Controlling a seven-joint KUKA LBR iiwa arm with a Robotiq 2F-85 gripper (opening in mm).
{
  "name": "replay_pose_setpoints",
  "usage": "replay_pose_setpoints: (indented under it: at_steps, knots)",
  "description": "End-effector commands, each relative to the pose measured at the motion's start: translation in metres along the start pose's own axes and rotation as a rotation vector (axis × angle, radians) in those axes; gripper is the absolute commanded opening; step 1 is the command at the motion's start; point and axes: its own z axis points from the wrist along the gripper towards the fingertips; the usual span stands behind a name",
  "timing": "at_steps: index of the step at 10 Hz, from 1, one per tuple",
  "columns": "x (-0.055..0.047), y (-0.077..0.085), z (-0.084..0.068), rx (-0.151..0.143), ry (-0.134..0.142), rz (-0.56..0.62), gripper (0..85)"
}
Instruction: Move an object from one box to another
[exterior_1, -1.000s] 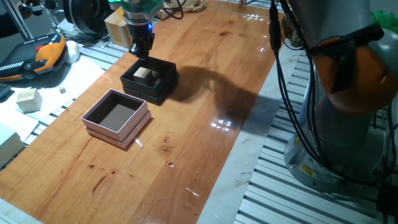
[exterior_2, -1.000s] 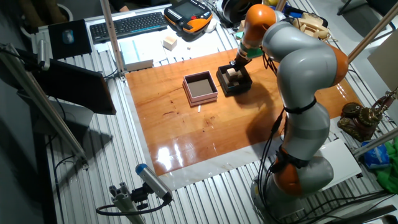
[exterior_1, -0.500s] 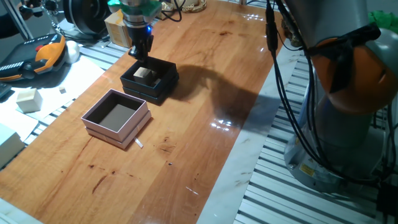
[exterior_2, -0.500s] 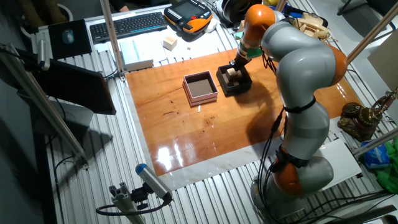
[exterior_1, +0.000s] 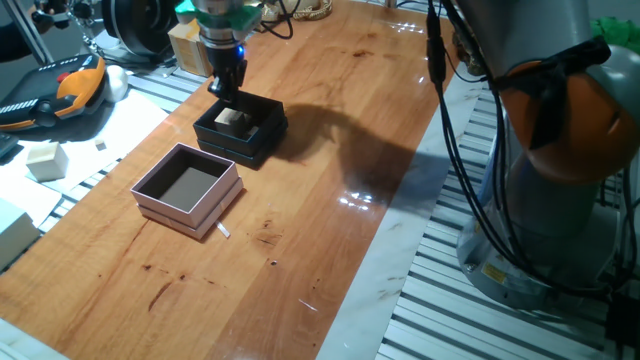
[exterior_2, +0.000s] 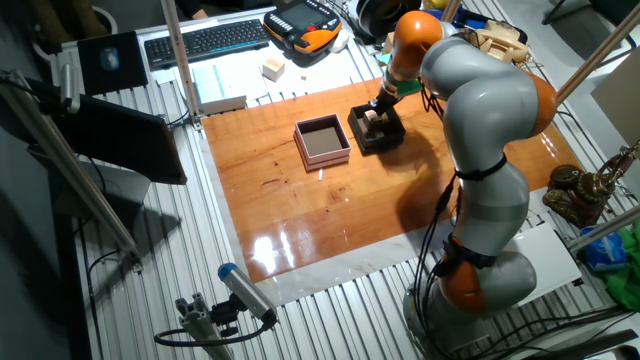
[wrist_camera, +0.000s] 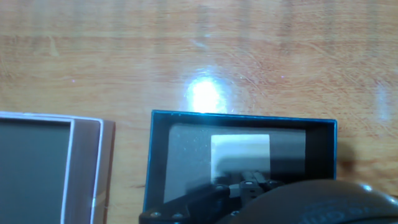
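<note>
Arm reaching far across, wrist pointing straight down, tool (exterior_1: 227, 90) low, jaw spacing unclear

I see a glossy wooden table (exterior_1: 330, 150). On it sit the black box (exterior_1: 241, 129) and, just nearer left, the pink box (exterior_1: 188, 187).

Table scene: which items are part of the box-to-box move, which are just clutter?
Job:
black box
pale block inside it
pink box, nothing in it
gripper above the black box's far edge

Clutter:
loose pale cube off the wood
keyboard
orange-black pendant
white scrap by the pink box
</note>
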Motion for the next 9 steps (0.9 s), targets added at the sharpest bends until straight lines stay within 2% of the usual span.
replay_pose_setpoints:
  at_steps: [1,2,3,7,9]
  knots:
    - [0.0011,0.0017,0.0008,0.007,-0.01,0.007,34.0]
    - [0.0023,0.0032,0.0027,0.011,-0.022,0.016,68.0]
    - [0.0034,0.0037,0.0046,0.009,-0.028,0.017,85.0]
    - [0.0039,0.004,0.0062,0.01,-0.031,0.019,85.0]
    - [0.0035,0.0046,0.008,0.019,-0.022,0.038,85.0]
